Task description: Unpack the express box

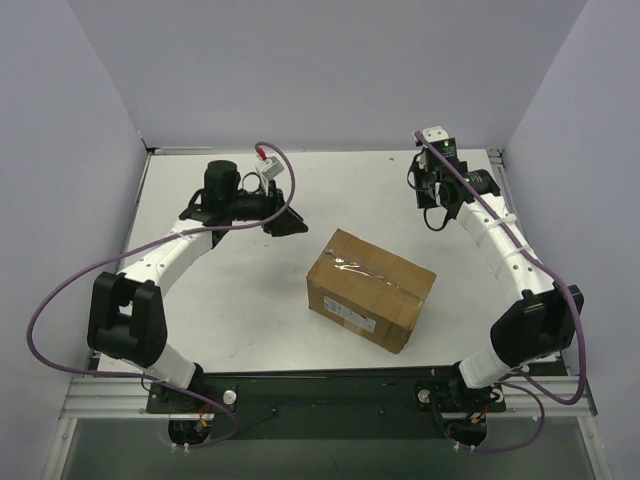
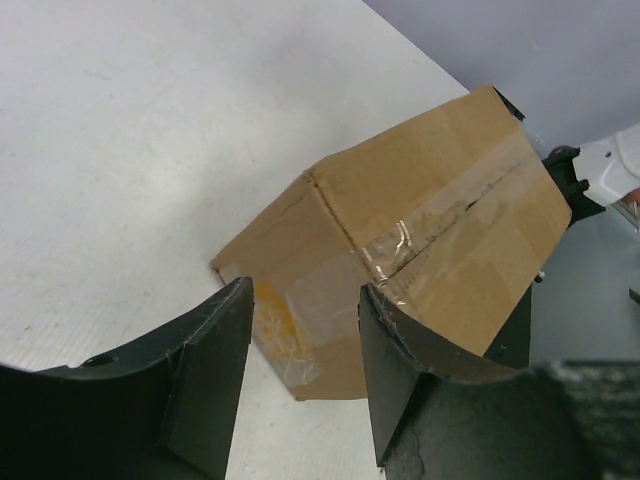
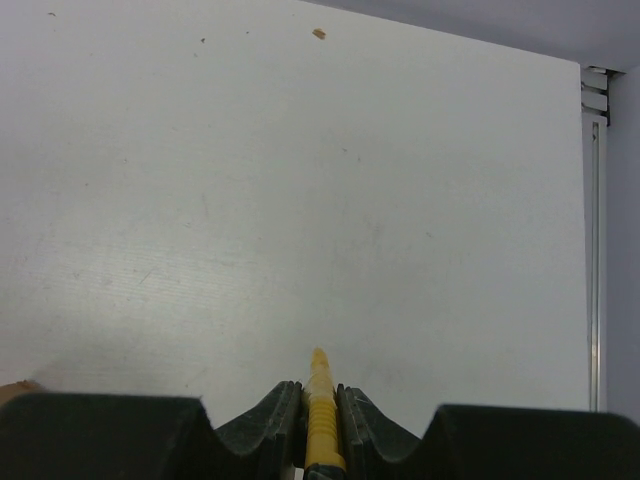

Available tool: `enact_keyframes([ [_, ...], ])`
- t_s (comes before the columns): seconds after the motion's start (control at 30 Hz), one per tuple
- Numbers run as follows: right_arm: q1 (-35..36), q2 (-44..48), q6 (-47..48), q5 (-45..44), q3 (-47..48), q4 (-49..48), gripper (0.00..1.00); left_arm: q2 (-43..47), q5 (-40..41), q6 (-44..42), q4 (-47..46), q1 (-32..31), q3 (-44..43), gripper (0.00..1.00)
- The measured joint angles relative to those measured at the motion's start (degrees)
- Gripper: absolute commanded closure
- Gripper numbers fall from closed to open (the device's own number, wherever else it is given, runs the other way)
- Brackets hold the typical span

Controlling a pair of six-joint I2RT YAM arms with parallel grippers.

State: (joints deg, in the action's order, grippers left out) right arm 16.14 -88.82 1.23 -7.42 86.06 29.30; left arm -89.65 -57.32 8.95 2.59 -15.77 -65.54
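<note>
The express box (image 1: 370,287) is a brown cardboard carton lying closed in the middle of the table, clear tape along its top seam and a white label on its near side. In the left wrist view the box (image 2: 420,220) lies just beyond my fingers. My left gripper (image 1: 287,222) is open and empty, a little left of the box; the left wrist view shows its open gripper (image 2: 305,340) too. My right gripper (image 1: 432,205) is at the back right, away from the box. It is shut on a small yellow utility knife (image 3: 320,415), whose tip sticks out between the fingers.
Grey walls enclose the white table (image 1: 230,320) on three sides. A metal rail (image 3: 595,230) runs along the right table edge. Purple cables loop beside both arms.
</note>
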Motion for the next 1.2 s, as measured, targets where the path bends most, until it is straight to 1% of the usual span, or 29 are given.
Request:
enact_keyframes([
  [0.2, -1.0, 5.0, -0.2, 0.3, -4.6, 0.1, 1.00, 0.2, 2.8, -1.1, 2.1, -5.8, -0.4, 0.41],
  [0.23, -1.3, 5.8, -0.2, 0.3, -5.4, 0.0, 1.00, 0.0, 3.4, -1.1, 2.3, -6.7, -0.5, 0.39],
  [0.3, -1.9, 7.1, -0.3, 0.4, -6.8, 0.0, 1.00, -0.8, 4.6, -0.8, 2.4, -8.2, -1.1, 0.38],
  [0.37, -2.3, 8.2, -0.4, 0.6, -8.3, 0.1, 1.00, -1.9, 4.8, 1.3, 1.9, -9.5, -1.3, 0.35],
  [0.5, -2.7, 9.1, -0.6, 1.0, -9.9, 0.1, 1.00, -4.5, 4.9, 5.4, -0.3, -10.0, -1.4, 0.35],
  [0.67, -3.0, 10.6, -0.8, 1.7, -12.2, 0.0, 1.00, -8.0, 6.7, 8.5, -0.1, -10.3, -2.8, 0.36],
  [0.77, -3.2, 11.5, -0.9, 1.9, -13.2, 0.0, 1.00, -8.9, 7.3, 9.2, 0.0, -10.4, -4.0, 0.42],
  [0.8, -3.3, 11.8, -0.9, 2.1, -13.5, 0.0, 1.00, -9.1, 7.4, 9.2, 0.1, -10.4, -4.4, 0.47],
  [0.9, -3.8, 12.6, -0.9, 2.3, -14.1, 0.0, 1.00, -9.4, 9.0, 9.0, 1.8, -10.5, -5.6, 0.53],
  [0.93, -3.8, 12.7, -0.9, 2.3, -14.2, 0.0, 1.00, -9.4, 9.4, 8.9, 2.1, -10.4, -5.8, 0.57],
  [1.03, -4.2, 12.8, -0.9, 2.3, -14.2, 0.0, 1.00, -9.1, 10.7, 8.8, 2.9, -9.6, -6.0, 0.61],
  [1.2, -4.5, 12.8, -0.9, 2.3, -14.2, 0.0, 1.00, -7.8, 13.3, 8.1, 4.2, -5.5, -5.0, 0.64],
])
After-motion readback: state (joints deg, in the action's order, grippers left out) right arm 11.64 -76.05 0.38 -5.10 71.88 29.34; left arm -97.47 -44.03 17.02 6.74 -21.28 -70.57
